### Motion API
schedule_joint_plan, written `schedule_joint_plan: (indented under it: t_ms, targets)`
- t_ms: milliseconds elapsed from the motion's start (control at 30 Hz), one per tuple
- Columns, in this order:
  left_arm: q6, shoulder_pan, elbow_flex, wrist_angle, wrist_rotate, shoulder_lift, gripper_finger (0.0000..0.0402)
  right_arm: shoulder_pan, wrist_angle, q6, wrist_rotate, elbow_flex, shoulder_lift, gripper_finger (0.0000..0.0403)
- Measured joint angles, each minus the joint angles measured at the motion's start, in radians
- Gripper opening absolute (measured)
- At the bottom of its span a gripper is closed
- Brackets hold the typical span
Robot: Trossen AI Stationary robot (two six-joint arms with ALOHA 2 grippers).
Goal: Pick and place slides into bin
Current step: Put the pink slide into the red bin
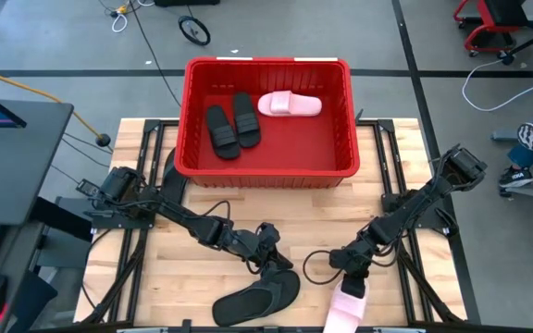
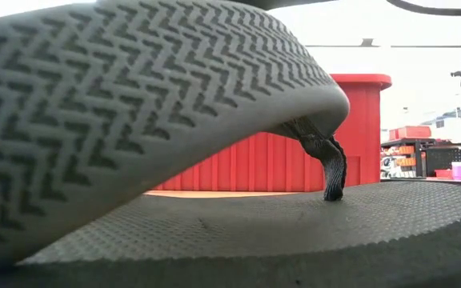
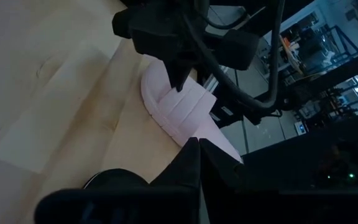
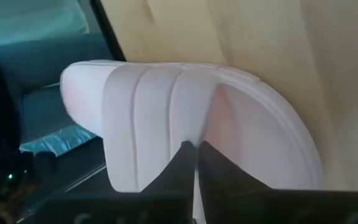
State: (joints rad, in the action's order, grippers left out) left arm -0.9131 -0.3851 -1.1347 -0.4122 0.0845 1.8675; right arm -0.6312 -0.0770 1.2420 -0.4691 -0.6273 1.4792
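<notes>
A black thong flip-flop (image 1: 255, 296) lies at the table's near edge. In the low view its footbed (image 2: 294, 228) and toe strap (image 2: 329, 164) show, with its wide zigzag-textured strap (image 2: 134, 104) arched up over it. My left gripper (image 1: 272, 263) is shut, at its far end. A pale pink slide (image 1: 348, 305) lies at the near edge to the right. My right gripper (image 1: 353, 274) is shut, its tips at the slide's wide strap (image 4: 148, 118). The red bin (image 1: 268, 168) at the far middle holds two black slides (image 1: 232, 126) and one pink slide (image 1: 290, 104). My left gripper comes slanting down from the table's left at the flip-flop's far end (image 1: 283, 276). The gripper itself hides the place where the two would meet, so whether it touches or holds the flip-flop, and at which part, cannot be told. My right gripper's shut fingertips (image 3: 179, 82) meet the pink slide's strap near its edge (image 4: 194, 134), slanting down from the far right. Whether any foam is between them I cannot tell. The slide lies flat on the table.
Bare wooden table (image 1: 248, 213) lies between the bin and the two grippers. The pink slide sticks out past the table's near edge. Black frame rails (image 1: 405, 250) run along both sides of the table.
</notes>
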Motion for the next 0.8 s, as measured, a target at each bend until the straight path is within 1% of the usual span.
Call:
schedule_joint_plan:
  t_ms: [267, 467, 567, 667, 733, 800]
  targets:
    - [0.000, 0.000, 0.001, 0.024, 0.000, 0.000, 0.0019, 0.025, -0.013, 0.067, 0.002, -0.022, -0.013, 0.0004]
    - [-0.001, 0.000, 0.001, 0.033, 0.000, 0.000, 0.0018, 0.087, -0.015, 0.074, 0.027, -0.110, -0.101, 0.0002]
    - [-0.001, 0.000, 0.001, 0.036, 0.000, 0.000, 0.0012, 0.131, -0.037, 0.062, 0.075, -0.184, -0.169, 0.0002]
    - [-0.022, 0.000, 0.001, 0.037, 0.000, 0.000, 0.0010, 0.170, -0.113, 0.003, 0.148, -0.282, -0.242, 0.0001]
    - [-0.025, 0.000, 0.001, 0.037, 0.000, 0.000, 0.0012, 0.192, -0.200, -0.074, 0.206, -0.366, -0.287, 0.0001]
    - [-0.026, 0.000, 0.001, 0.038, 0.000, 0.000, 0.0016, 0.214, -0.324, -0.160, 0.259, -0.466, -0.323, 0.0001]
